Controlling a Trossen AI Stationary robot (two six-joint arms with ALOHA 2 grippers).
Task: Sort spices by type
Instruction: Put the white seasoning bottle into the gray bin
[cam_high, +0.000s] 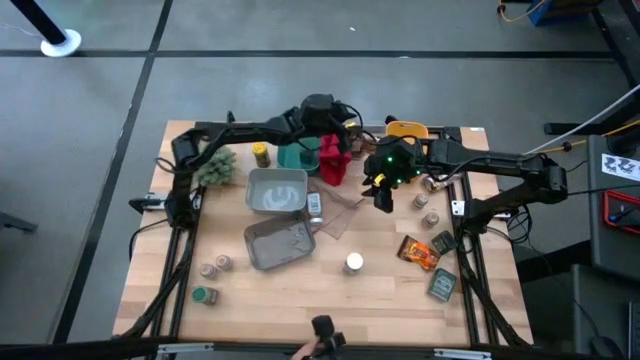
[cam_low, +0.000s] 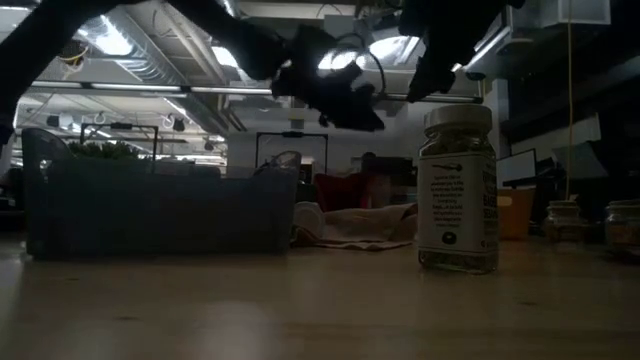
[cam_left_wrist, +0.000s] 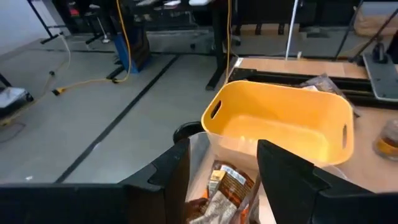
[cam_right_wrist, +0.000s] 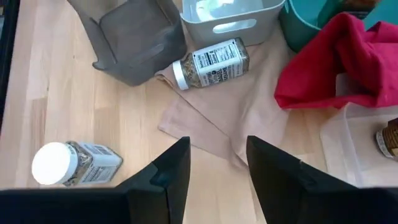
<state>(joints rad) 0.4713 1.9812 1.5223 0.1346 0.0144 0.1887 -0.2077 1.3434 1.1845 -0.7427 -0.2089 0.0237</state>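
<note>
1. Spices lie scattered: a white-lidded jar (cam_high: 354, 263) stands mid-table, another jar (cam_right_wrist: 210, 63) lies on its side on a tan cloth (cam_right_wrist: 236, 118), and packets (cam_high: 419, 252) sit toward the right.
2. The left gripper (cam_left_wrist: 224, 171) hangs above a clear container beside the yellow bin (cam_left_wrist: 283, 121), fingers apart and empty above an orange-brown packet (cam_left_wrist: 227, 186).
3. The right gripper (cam_right_wrist: 217, 165) hovers over the cloth, fingers apart, holding nothing.
</note>
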